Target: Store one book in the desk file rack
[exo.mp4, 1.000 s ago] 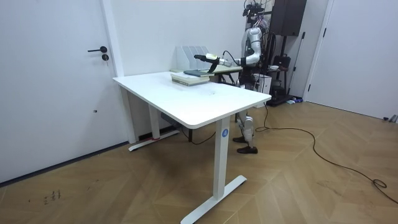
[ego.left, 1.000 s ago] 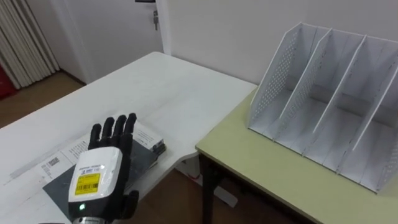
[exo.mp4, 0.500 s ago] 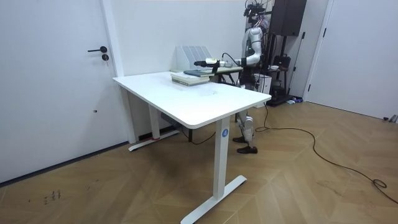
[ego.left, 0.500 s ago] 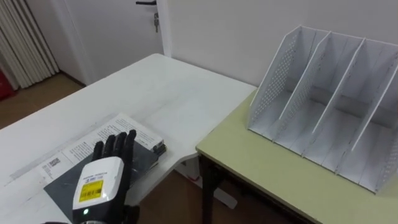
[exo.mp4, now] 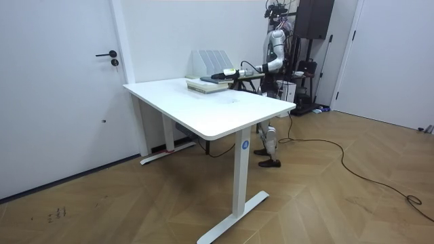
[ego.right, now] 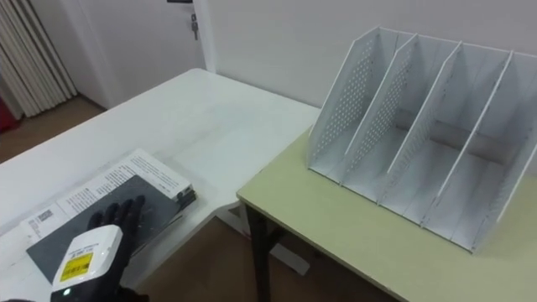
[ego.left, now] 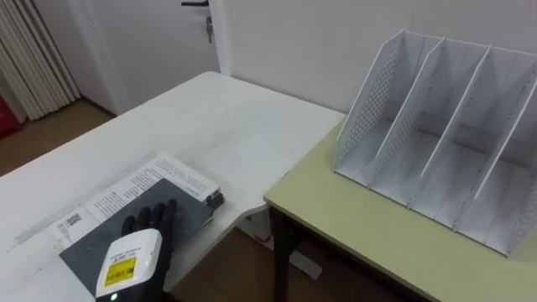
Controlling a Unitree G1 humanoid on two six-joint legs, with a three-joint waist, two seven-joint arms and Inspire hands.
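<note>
Dark-covered, the book (ego.left: 80, 256) lay near left; my left hand (ego.left: 134, 256) hung flat over it, fingers straight, probably to grasp it for the far-right file rack (ego.left: 394, 109).

the standing desk (ego.left: 210, 117) takes up the left of the eye views, and a side desk (ego.left: 352, 226) stands just beside its right edge. on the side desk, back by the wall, the file rack (ego.left: 436, 151) stands upright, its slots opening toward the robot. near the standing desk's right edge two books lie stacked, the top book (ego.left: 189, 220) on the lower book (ego.left: 126, 189), which juts out behind it. the left hand (ego.left: 130, 260) is over the top book's near part. a door (ego.left: 143, 42) is behind the standing desk, with a curtain (ego.left: 25, 59) further left.
</note>
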